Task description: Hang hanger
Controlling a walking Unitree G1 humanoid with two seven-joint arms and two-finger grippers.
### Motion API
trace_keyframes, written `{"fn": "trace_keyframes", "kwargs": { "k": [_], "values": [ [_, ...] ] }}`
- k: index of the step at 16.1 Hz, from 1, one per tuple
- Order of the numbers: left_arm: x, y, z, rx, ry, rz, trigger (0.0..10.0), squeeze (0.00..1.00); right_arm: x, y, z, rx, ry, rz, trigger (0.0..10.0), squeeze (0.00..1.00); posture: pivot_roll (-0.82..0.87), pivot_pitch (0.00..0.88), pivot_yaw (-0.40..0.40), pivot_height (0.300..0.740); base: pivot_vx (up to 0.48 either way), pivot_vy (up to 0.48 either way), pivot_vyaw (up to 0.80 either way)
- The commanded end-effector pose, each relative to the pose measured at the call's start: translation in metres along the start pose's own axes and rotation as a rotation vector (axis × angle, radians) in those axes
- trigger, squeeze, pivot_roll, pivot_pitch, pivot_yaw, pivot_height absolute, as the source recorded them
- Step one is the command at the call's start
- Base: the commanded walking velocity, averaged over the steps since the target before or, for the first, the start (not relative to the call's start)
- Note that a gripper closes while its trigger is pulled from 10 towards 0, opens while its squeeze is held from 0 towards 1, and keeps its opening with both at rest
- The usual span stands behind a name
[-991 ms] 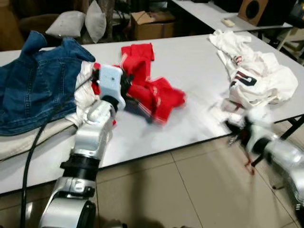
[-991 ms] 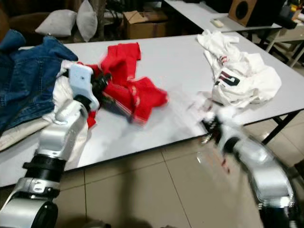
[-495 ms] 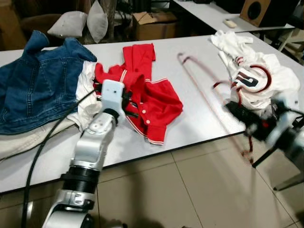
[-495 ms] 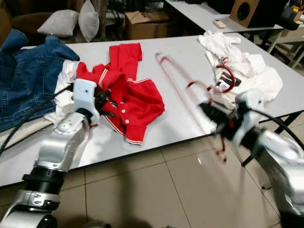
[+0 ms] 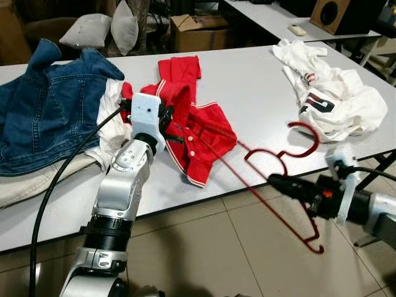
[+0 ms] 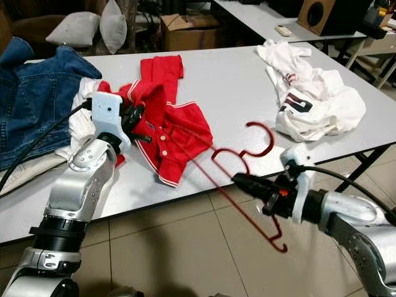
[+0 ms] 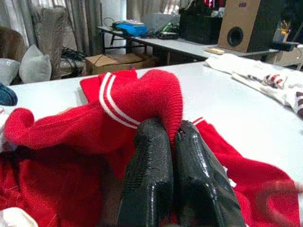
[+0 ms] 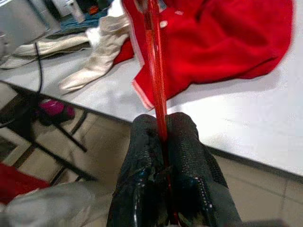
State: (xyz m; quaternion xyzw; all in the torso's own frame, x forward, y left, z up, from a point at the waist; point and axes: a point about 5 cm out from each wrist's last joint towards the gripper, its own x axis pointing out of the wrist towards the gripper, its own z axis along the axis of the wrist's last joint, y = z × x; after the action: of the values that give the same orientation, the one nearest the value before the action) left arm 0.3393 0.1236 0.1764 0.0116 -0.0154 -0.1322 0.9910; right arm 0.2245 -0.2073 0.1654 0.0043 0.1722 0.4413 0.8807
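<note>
A red shirt (image 5: pixel 198 124) with white trim lies crumpled on the white table (image 5: pixel 260 80). My left gripper (image 7: pixel 173 130) is shut on the shirt's ribbed collar and holds it slightly raised. A thin red hanger (image 8: pixel 154 61) is pinched in my right gripper (image 5: pixel 275 180), which is shut and hovers just off the table's front edge. The hanger's hook (image 5: pixel 315 141) curves up over the table edge, one of its arms reaches toward the shirt's buttoned opening, and the other hangs down over the floor.
A denim jacket (image 5: pixel 49 111) over a cream cloth (image 5: pixel 114 127) lies at the table's left. A white printed garment (image 5: pixel 334 99) is heaped at the right end. Pillows (image 5: pixel 99 28), a cardboard box (image 5: pixel 198 28) and another table stand behind. Tiled floor lies in front.
My right arm swung the hanger left from near the white garment and slightly up, with its arm now pointing at the shirt. My left gripper keeps hold of the collar.
</note>
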Motion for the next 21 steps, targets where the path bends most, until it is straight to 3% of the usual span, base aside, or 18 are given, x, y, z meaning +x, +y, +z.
{"fn": "trace_keyframes", "kwargs": {
  "k": [1, 4, 7, 10, 12, 13, 15, 17, 18, 19, 20, 21],
  "values": [
    [0.003, -0.007, 0.013, 0.001, -0.049, -0.02, 0.0, 0.0, 0.001, 0.006, 0.003, -0.01, 0.006, 0.048, 10.0, 0.0, -0.06, 0.0, -0.054, 0.74, 0.0, 0.0, 0.0],
    [0.003, -0.023, 0.014, -0.015, -0.053, -0.087, 0.0, 0.0, 0.003, 0.004, -0.006, -0.011, 0.102, 0.047, 10.0, 0.0, -0.07, 0.0, -0.056, 0.74, 0.0, 0.0, 0.0],
    [0.002, -0.031, 0.017, -0.021, -0.061, -0.126, 0.0, 0.0, 0.002, -0.026, -0.018, -0.026, 0.194, -0.187, 10.0, 0.0, -0.07, 0.0, -0.053, 0.74, 0.0, 0.0, 0.0],
    [0.001, -0.025, 0.012, 0.016, -0.027, -0.104, 0.0, 0.0, -0.012, -0.061, -0.009, -0.047, 0.165, -0.463, 10.0, 0.0, -0.07, 0.0, -0.055, 0.74, 0.0, 0.0, 0.0],
    [0.0, -0.022, 0.004, 0.042, 0.014, -0.089, 0.0, 0.0, -0.016, -0.061, 0.004, -0.053, 0.076, -0.462, 10.0, 0.0, -0.07, 0.0, -0.057, 0.74, 0.0, 0.0, 0.0],
    [-0.002, -0.021, -0.006, 0.061, 0.059, -0.077, 0.0, 0.0, -0.02, -0.051, 0.019, -0.06, -0.052, -0.376, 10.0, 0.0, -0.07, 0.0, -0.056, 0.74, 0.0, 0.0, 0.0],
    [-0.003, -0.026, -0.012, 0.065, 0.084, -0.1, 0.0, 0.0, -0.025, -0.051, 0.022, -0.029, -0.12, -0.393, 10.0, 0.0, -0.07, 0.0, -0.052, 0.74, 0.0, 0.0, 0.0],
    [-0.004, -0.029, -0.015, 0.067, 0.095, -0.109, 0.0, 0.0, -0.03, -0.057, 0.019, -0.003, -0.121, -0.451, 10.0, 0.0, -0.07, 0.0, -0.052, 0.74, 0.0, 0.0, 0.0],
    [-0.004, -0.031, -0.017, 0.066, 0.11, -0.115, 0.0, 0.0, -0.039, -0.071, 0.011, -0.006, -0.066, -0.604, 10.0, 0.0, -0.08, 0.0, -0.043, 0.74, 0.0, 0.0, 0.0],
    [-0.005, -0.032, -0.017, 0.058, 0.115, -0.118, 0.0, 0.0, -0.043, -0.073, 0.009, -0.014, -0.064, -0.633, 10.0, 0.0, -0.08, 0.0, -0.042, 0.74, 0.0, 0.0, 0.0],
    [-0.005, -0.033, -0.018, 0.06, 0.125, -0.122, 0.0, 0.0, -0.04, -0.062, 0.013, -0.033, -0.094, -0.543, 10.0, 0.0, -0.08, 0.0, -0.04, 0.74, 0.0, 0.0, 0.0],
    [-0.007, -0.028, -0.02, 0.101, 0.149, -0.101, 4.3, 0.0, -0.036, -0.054, 0.014, -0.047, -0.099, -0.481, 10.0, 0.0, -0.08, 0.0, -0.039, 0.74, 0.0, 0.0, 0.0]
  ]
}}
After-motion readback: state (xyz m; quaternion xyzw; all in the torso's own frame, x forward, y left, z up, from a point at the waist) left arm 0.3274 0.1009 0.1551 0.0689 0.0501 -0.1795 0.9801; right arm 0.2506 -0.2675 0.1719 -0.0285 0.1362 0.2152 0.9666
